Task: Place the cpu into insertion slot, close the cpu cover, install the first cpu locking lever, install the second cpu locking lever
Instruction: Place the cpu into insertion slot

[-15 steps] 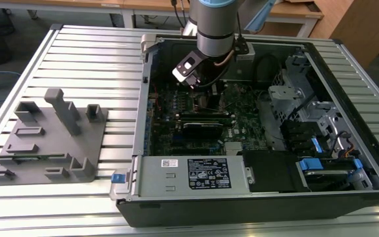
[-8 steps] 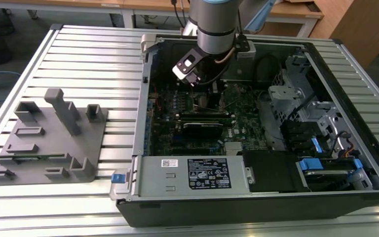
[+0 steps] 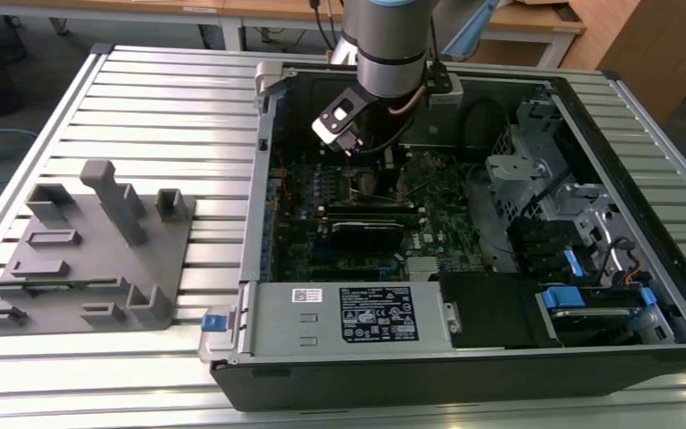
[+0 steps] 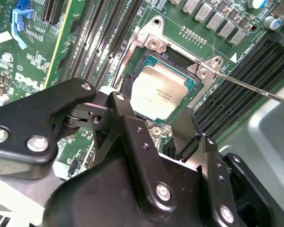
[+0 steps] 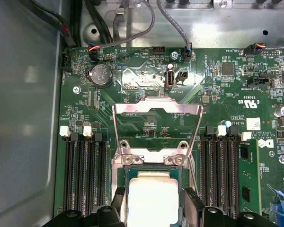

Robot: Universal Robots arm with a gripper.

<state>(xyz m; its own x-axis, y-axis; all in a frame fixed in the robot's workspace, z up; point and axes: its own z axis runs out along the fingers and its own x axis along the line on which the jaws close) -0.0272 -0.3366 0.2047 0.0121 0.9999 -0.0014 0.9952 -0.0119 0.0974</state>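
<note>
Cpu [image 4: 158, 94] is sitting squarely over the insertion slot [image 4: 166, 56], down at the level of its rim. Whether it is fully seated I cannot tell. The gripper [image 4: 154, 101] is reaching down over the insertion slot, and its two black fingers [image 4: 184, 125] are open just clear of opposite edges of the chip, so it is not clamped on the cpu.

In the first wrist view the cpu cover [image 5: 132, 108] is standing swung open beyond the insertion slot, with the green board showing through its square cut-out. A thin wire locking lever [image 4: 255, 90] is lying out to one side of the insertion slot, not hooked down.

As for handling, the chip is looking light, flat and quite stiff, and its smooth metal face is offering nothing to grip. I am judging the two thin side edges, beside which the fingers are sitting now, to be the only sound place to hold it. The underside and the slot's contacts are likely delicate, so any tilt or sideways drag at the insertion slot is risking damage. The cover is looking like thin springy sheet metal, best moved by its free edge.
</note>
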